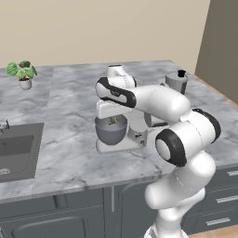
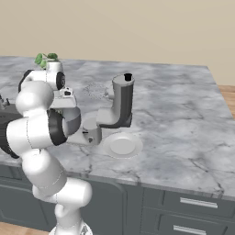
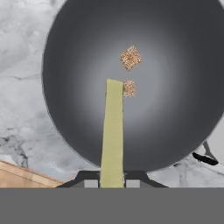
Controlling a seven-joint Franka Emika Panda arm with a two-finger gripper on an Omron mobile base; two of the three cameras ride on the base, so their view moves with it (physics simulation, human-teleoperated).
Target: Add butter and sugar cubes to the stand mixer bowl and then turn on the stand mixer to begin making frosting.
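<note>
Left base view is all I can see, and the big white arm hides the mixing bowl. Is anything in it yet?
Observer: Yes. The hand view looks down into the stand mixer bowl, and two sugar cubes lie on its bottom.
Visitor: And the butter?
Observer: The butter is clamped in the gripper and points down over the bowl. It is not yet released.
Visitor: What sits on the far side of the arm?
Observer: The right base view shows a round white plate on the counter beside the stand mixer, with nothing on it.
</note>
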